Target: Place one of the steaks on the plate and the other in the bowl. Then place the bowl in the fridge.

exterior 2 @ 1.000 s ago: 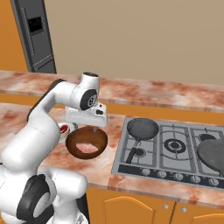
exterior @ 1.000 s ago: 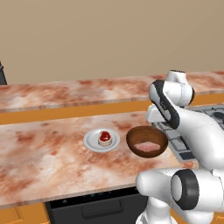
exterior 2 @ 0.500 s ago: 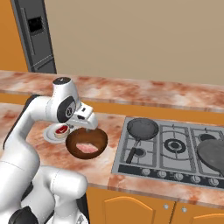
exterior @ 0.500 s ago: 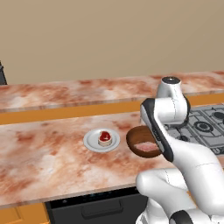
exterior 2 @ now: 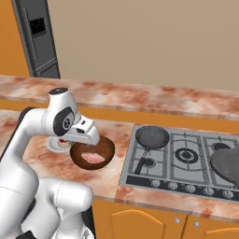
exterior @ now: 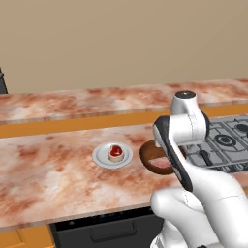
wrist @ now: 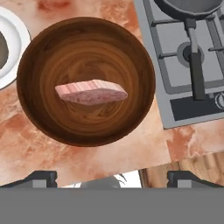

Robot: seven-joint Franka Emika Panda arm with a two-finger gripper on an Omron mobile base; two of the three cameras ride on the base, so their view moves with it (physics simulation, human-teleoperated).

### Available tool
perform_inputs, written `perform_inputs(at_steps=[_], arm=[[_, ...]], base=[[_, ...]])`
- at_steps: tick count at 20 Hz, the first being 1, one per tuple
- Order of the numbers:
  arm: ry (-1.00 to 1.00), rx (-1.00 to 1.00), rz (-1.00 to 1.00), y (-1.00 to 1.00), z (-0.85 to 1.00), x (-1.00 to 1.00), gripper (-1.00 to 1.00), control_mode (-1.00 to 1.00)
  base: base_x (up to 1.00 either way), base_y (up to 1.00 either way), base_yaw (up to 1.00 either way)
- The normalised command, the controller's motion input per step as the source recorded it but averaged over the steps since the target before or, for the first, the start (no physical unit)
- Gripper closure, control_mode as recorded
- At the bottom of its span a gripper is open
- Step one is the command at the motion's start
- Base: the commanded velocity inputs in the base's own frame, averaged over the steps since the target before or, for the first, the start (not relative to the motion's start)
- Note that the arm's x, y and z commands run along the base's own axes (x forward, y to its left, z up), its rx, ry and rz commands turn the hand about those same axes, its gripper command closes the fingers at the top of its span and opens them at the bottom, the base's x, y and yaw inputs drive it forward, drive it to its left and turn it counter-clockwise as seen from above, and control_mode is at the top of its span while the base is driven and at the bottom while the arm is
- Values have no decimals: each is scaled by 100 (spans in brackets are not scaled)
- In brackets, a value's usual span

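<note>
The gripper (wrist: pixel 111 177) is hanging above the bowl with its two dark fingertips (wrist: pixel 41 177) standing wide apart and nothing between them. In the hand view the tips are sitting at the bottom edge, over the marbled counter (wrist: pixel 87 162) just short of the bowl's near rim, not touching it.

Directly ahead of the fingers, the dark brown bowl (wrist: pixel 48 52) is resting on the counter, and the pale pink steak (wrist: pixel 91 92) is lying flat in the middle of it. Just beside the bowl, nearly touching its rim, the white plate (wrist: pixel 11 43) is sitting on the same counter; in the left base view the deep red steak (exterior: pixel 115 152) is lying on the plate (exterior: pixel 101 157), near its centre.

On the other side of the bowl, the grey stove (wrist: pixel 175 70) is lying close by, with a dark frying pan (wrist: pixel 186 8) on it whose handle is pointing toward the camera. In the right base view a second dark pan (exterior 2: pixel 228 165) is sitting on the stove's far right burner.

Farther out, the grey fridge (exterior 2: pixel 39 39) is standing at the far left end behind a second, raised counter (exterior 2: pixel 140 98), well apart from the bowl, with its doors looking closed and its dark dispenser panel facing the room.
</note>
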Motion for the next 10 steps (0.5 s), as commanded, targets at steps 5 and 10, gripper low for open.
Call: perform_inputs(at_steps=[5, 10], arm=[[2, 0, 2, 0, -4, -7, -100, -100], [0, 0, 0, -4, 0, -1, -100, -100]], base=[[0, 0, 0], [0, 0, 0]])
